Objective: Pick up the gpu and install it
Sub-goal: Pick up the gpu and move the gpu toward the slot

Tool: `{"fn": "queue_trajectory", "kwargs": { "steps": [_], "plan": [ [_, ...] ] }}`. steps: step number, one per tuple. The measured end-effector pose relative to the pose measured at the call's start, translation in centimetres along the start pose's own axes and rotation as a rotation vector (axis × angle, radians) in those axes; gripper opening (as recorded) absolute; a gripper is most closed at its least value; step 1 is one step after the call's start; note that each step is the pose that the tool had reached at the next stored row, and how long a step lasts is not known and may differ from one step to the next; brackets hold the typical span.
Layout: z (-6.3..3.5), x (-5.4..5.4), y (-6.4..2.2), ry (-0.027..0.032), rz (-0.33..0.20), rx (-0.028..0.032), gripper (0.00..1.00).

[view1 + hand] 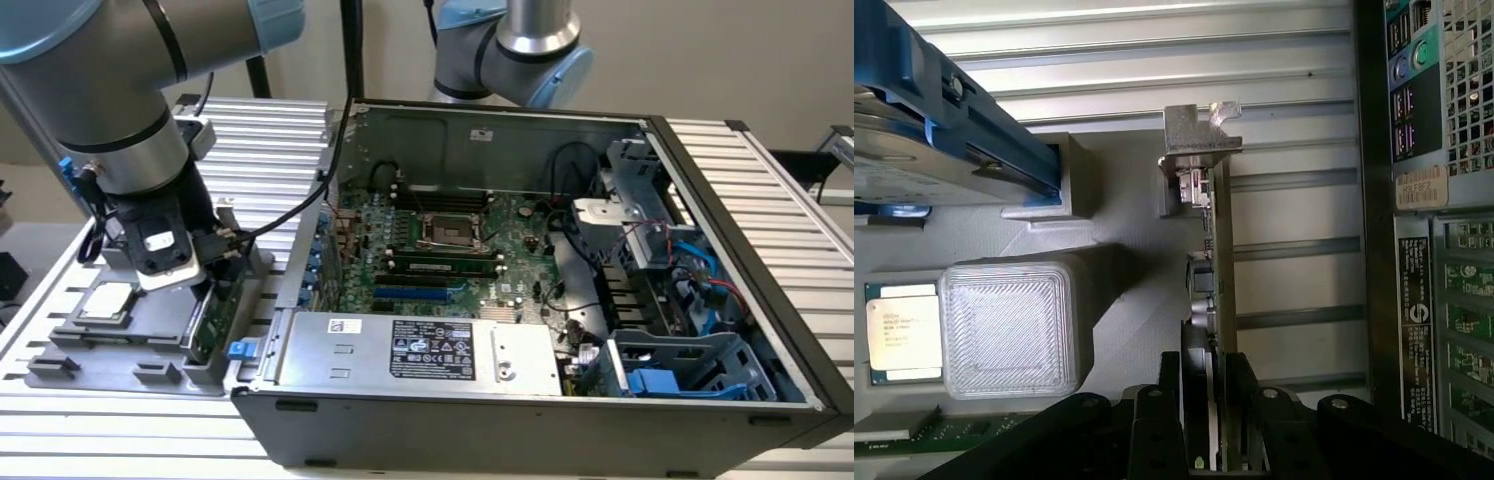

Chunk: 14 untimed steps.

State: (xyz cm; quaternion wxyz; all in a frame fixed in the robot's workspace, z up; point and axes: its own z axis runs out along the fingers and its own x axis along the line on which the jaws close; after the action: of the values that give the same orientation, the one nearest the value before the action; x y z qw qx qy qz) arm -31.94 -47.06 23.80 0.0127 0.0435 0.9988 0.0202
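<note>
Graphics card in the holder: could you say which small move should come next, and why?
Probably a straight lift, once the grip is confirmed: the pincer straddles the graphics card, which stands on edge in the grey holder beside the case.

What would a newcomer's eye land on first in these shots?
The open computer case with its exposed motherboard sits in the middle and toward the exterior view's right. At the exterior view's left, the arm's gripper is at the gpu, which stands on edge in a grey parts tray beside a silver processor chip.
</note>
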Motion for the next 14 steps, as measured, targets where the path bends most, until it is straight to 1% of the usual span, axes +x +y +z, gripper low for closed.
{"fn": "queue_trajectory", "kwargs": {
  "steps": [1, 3, 10, 14],
  "plan": [
    [0.00, 0.00, 0.01, 0.0000, 0.000, 0.0000, 0.33],
    [0.00, 0.00, 0.02, 0.0000, 0.000, 0.0000, 0.26],
    [0.00, 0.00, 0.02, 0.0000, -0.001, 0.0000, 0.26],
    [0.00, 0.00, 0.02, 0.0010, -0.026, -0.0006, 0.26]
  ]
}}
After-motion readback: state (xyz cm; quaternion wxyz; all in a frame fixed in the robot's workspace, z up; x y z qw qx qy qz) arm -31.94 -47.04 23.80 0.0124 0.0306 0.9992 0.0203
